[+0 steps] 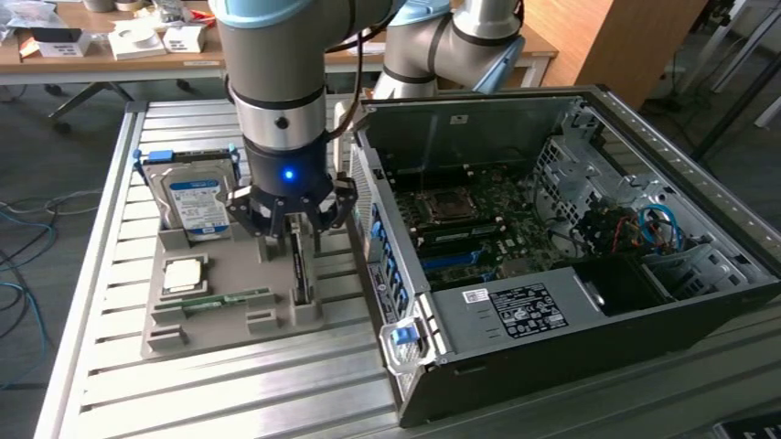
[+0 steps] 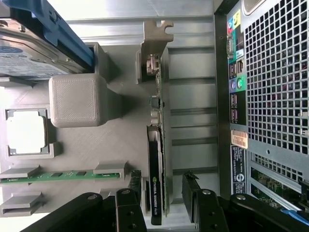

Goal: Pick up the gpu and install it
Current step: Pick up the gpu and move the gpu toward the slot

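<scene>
Over the grey holder (image 1: 232, 331) on the worktop (image 1: 244, 389), the end effector (image 1: 295, 245) is hanging low with its jaws wide apart and nothing in them. It is sitting right above the gpu (image 2: 155, 164), which is standing on its thin edge in a slot of the holder, on the side of the holder nearest the computer case (image 1: 586, 302). The card is lying straight below the end effector, not off to one side. One of the fingers (image 2: 190, 187) is waiting on each flat face of the card, with a little gap showing on both sides, so they are not touching it yet. The long way of the card is running along the slot, from the dark end between the fingers out to the metal bracket (image 2: 155, 41) at the far end of the holder. The jaws are facing across the thin way of the card, which looks like the right way to squeeze it. On the holder's other side, the hard drive (image 1: 197, 197) and the green memory stick (image 1: 227, 299) are resting in their own spots, well clear of the fingers. The gpu is not lifted and is not in the case.
</scene>
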You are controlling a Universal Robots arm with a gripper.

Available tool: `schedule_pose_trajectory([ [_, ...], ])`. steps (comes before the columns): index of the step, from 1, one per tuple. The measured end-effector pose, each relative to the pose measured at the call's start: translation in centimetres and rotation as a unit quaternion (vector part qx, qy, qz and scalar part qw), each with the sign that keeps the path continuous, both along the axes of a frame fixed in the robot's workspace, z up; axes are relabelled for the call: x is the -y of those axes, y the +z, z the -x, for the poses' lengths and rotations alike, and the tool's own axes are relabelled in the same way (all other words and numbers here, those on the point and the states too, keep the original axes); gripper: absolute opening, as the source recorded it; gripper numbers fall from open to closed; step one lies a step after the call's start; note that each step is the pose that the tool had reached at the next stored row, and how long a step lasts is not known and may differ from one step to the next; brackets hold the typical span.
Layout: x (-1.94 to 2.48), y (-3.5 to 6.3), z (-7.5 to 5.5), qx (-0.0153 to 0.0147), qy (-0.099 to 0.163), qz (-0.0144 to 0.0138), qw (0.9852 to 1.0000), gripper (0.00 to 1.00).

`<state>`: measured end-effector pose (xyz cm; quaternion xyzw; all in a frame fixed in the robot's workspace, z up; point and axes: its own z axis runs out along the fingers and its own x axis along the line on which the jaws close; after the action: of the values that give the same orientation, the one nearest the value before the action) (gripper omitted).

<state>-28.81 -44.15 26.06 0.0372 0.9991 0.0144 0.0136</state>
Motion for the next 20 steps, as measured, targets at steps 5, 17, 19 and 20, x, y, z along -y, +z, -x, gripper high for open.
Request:
schedule_pose_trajectory([
  [5, 0.0, -0.57, 0.0, 0.0, 0.0, 0.0, 1.0, 0.47],
  [17, -0.76, -0.96, 0.0, 0.0, 0.0, 0.0, 1.0, 0.47],
  [19, -0.79, -1.18, 0.0, 0.0001, -0.001, -0.0001, 1.0, 0.47],
  [20, -0.81, -1.27, 0.0, 0.0001, -0.001, -0.0001, 1.0, 0.47],
])
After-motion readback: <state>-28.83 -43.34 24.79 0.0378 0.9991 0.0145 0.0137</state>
